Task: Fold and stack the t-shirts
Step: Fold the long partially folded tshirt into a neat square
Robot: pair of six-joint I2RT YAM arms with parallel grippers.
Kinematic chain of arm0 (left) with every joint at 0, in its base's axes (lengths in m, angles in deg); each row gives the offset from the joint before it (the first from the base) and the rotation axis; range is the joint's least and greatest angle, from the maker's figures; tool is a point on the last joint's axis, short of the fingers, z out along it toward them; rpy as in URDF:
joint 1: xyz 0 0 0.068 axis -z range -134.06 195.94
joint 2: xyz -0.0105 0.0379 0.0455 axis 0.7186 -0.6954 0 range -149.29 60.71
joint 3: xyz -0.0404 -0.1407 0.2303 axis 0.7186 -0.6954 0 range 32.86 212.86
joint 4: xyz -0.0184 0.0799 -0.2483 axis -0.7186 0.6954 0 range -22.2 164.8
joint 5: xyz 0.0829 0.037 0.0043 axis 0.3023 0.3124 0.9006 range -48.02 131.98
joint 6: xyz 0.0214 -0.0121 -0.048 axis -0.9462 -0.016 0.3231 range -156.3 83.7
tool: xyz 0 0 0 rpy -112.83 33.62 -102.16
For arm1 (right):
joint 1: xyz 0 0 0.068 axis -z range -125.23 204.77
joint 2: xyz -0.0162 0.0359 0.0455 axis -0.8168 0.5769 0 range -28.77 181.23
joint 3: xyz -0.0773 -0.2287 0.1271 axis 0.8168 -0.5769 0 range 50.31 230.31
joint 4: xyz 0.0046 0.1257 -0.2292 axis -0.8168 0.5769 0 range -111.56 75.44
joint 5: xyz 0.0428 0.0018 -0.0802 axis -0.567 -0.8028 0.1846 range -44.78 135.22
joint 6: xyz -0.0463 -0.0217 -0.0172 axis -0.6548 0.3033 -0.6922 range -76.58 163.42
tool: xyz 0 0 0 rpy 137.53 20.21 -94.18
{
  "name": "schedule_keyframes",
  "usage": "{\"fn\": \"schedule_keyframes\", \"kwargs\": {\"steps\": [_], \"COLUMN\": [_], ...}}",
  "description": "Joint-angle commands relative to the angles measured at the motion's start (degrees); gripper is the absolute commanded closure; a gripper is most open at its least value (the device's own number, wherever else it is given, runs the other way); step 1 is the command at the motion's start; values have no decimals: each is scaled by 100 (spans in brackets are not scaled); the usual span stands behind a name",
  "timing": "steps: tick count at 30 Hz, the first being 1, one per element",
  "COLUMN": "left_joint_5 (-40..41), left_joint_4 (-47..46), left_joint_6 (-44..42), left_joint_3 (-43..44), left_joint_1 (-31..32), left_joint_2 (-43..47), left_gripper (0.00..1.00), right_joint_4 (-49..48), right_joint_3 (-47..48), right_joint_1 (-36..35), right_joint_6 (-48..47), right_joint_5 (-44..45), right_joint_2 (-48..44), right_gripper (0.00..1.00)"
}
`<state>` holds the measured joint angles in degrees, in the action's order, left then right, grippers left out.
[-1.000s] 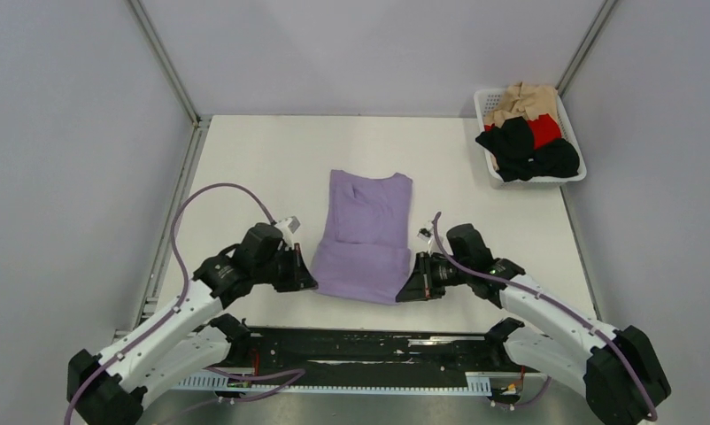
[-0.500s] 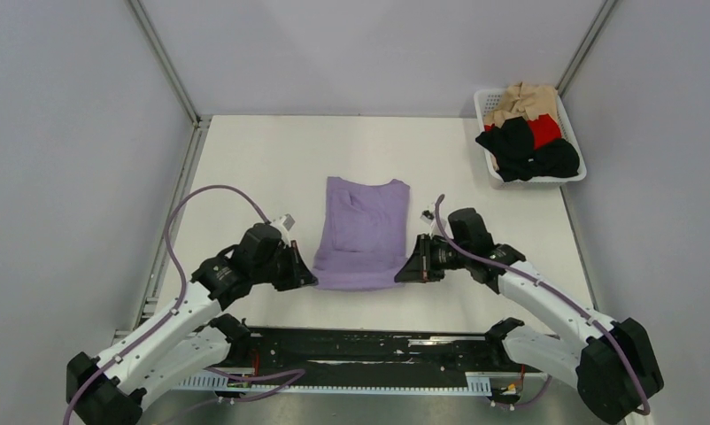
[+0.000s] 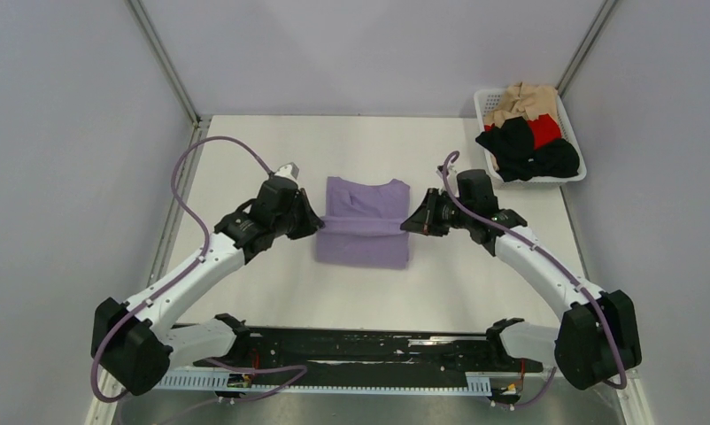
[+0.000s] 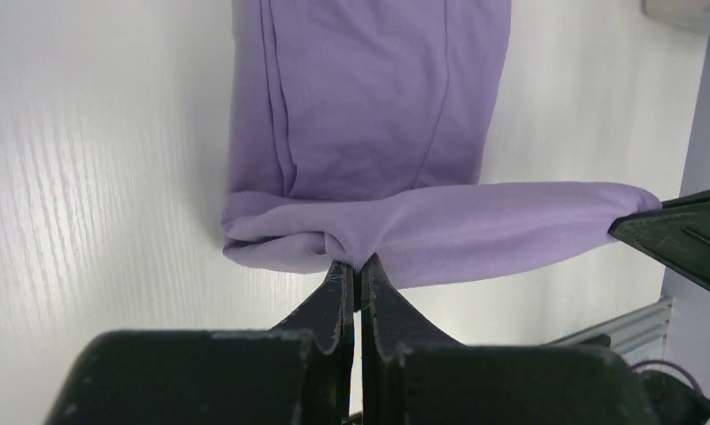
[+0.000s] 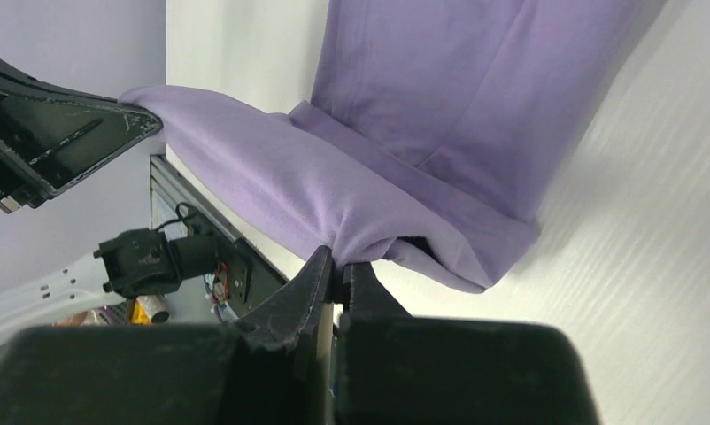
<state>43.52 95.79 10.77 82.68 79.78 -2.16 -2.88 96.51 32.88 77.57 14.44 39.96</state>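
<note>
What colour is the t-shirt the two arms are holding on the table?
Plain lavender purple; the t-shirt shows best in the left wrist view.

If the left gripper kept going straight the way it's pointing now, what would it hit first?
The lavender t-shirt: its shut jaws pinch the raised fold, and the shirt's flat part lies straight ahead. Beyond that, probably the table, since the left gripper seems tilted down; depth is unclear.

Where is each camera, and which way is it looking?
Top camera: above and behind the arms, looking down at the table; both arms show.
Left wrist: by the left claw, looking along it at the pinched purple shirt.
Right wrist: likewise, along the right claw.
Shared: both wrist views show that shirt's raised fold.
</note>
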Motion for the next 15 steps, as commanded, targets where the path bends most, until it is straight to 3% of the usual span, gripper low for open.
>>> {"fn": "schedule_keyframes", "kwargs": {"steps": [1, 15], "left_joint_5": [229, -76], "left_joint_4": [-525, -1066], "left_joint_6": [-357, -866], "left_joint_3": [569, 1761], "left_joint_1": [-284, -999], "left_joint_2": [-454, -2141], "left_gripper": [100, 100], "right_joint_4": [-272, -813], "right_joint_3": [517, 1475], "right_joint_1": [320, 857], "right_joint_6": [-236, -260], "right_joint_5": [82, -317], "right_joint_2": [298, 1714], "right_gripper": [100, 100]}}
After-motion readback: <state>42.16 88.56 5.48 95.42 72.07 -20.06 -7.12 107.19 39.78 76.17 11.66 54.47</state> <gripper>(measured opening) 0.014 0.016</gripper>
